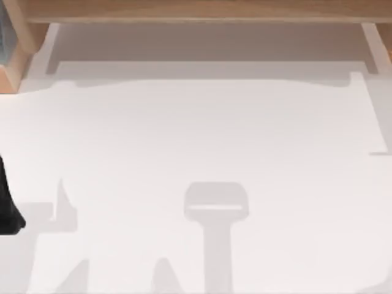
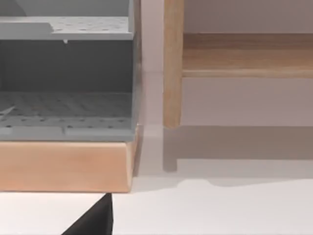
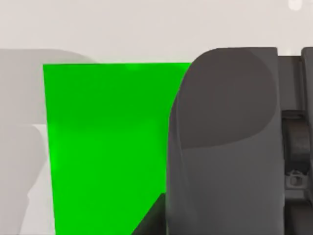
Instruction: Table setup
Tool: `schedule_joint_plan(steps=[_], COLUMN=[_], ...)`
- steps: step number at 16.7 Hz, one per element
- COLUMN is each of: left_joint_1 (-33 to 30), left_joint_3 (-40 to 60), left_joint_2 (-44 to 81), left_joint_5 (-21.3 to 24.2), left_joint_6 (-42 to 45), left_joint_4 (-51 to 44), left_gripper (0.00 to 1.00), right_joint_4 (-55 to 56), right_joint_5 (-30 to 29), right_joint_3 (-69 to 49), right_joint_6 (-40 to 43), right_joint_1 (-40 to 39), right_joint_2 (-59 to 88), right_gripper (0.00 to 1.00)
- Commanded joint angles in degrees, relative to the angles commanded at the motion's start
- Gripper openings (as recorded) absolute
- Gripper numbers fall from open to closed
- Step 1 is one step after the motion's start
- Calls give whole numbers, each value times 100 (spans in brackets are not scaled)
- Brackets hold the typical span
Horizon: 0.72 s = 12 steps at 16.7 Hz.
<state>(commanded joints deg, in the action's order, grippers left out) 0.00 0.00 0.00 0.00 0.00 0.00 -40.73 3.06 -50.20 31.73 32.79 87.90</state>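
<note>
White table (image 1: 208, 141) below a wooden shelf (image 1: 202, 9), spanning the whole top view.
Left arm (image 1: 7, 205) at the table's left edge; a green panel (image 3: 107, 147) beside a dark grey housing (image 3: 225, 147) in the right wrist view; jaw state cannot be told.

You have a matt, smooth white table (image 1: 202, 141), unmarked. At its 12 o'clock edge runs a light wooden rail (image 1: 196, 9) with faint grain and a satin finish. The left wrist view shows a grey perforated shelf unit (image 2: 66, 73), matt, on a pale wood base (image 2: 63, 166). The right wrist view shows a flat, uniform green panel (image 3: 107, 147) beside a dark grey matt plastic housing (image 3: 225, 147).
</note>
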Motion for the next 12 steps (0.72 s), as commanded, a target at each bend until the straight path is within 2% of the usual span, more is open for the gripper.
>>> schedule_joint_plan(steps=[12], left_joint_1=[0], left_joint_3=[0], left_joint_2=[0], left_joint_5=[0], left_joint_6=[0], left_joint_4=[0], left_gripper=[100], right_joint_4=[73], right_joint_5=[4], right_joint_3=[377], right_joint_6=[3], right_joint_1=[-3], right_joint_2=[345], right_gripper=[0])
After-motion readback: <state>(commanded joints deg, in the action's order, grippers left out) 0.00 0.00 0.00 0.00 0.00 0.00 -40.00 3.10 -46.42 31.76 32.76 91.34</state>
